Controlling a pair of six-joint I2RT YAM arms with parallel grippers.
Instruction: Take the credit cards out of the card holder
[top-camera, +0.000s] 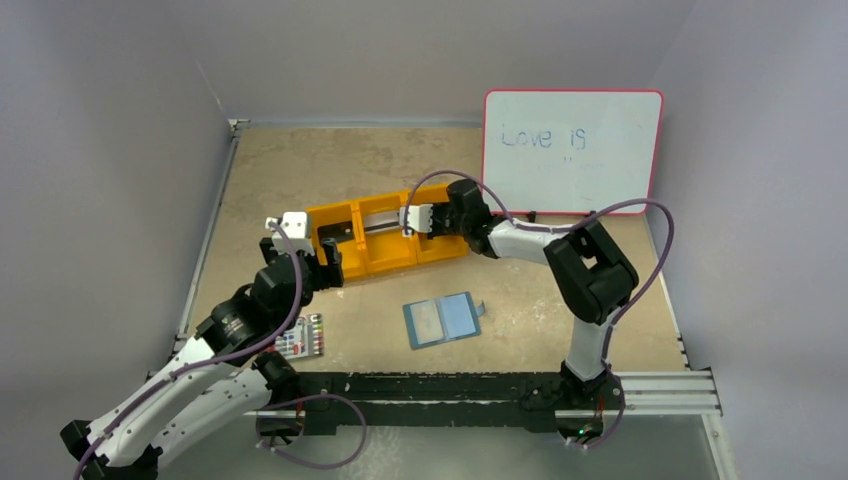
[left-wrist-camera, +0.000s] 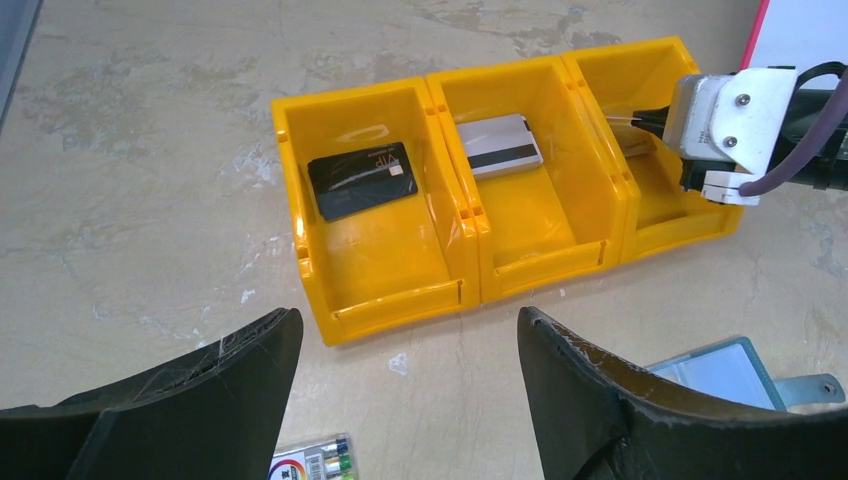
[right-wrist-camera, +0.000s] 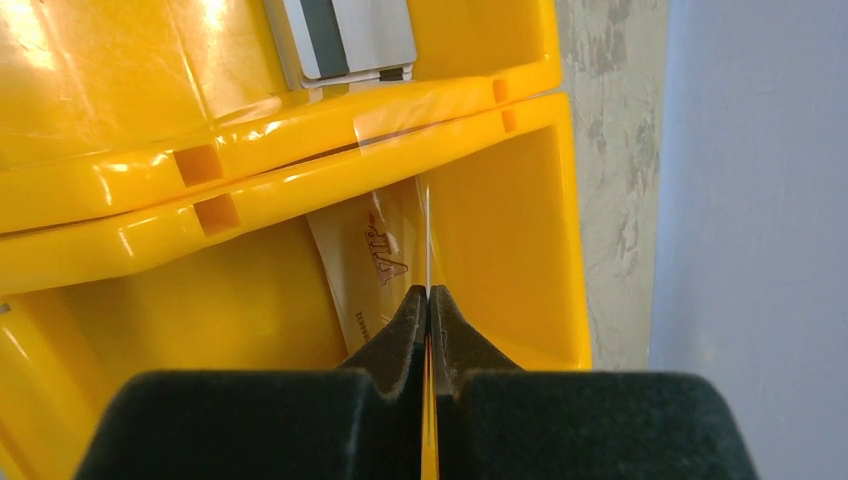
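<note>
The teal card holder (top-camera: 443, 320) lies open on the table in front of the orange bin (top-camera: 385, 262); its corner shows in the left wrist view (left-wrist-camera: 715, 370). A black card (left-wrist-camera: 362, 178) lies in the bin's left compartment and a silver-grey card (left-wrist-camera: 503, 147) in the middle one. My right gripper (right-wrist-camera: 428, 292) is shut on a thin card held edge-on (right-wrist-camera: 428, 230) over the right compartment, where a tan card (right-wrist-camera: 365, 265) lies. My left gripper (left-wrist-camera: 410, 330) is open and empty, above the table just in front of the bin's left end.
A pack of coloured markers (top-camera: 300, 338) lies near the left arm. A whiteboard (top-camera: 570, 150) leans on the back wall at the right. Walls close in the table on the left, back and right.
</note>
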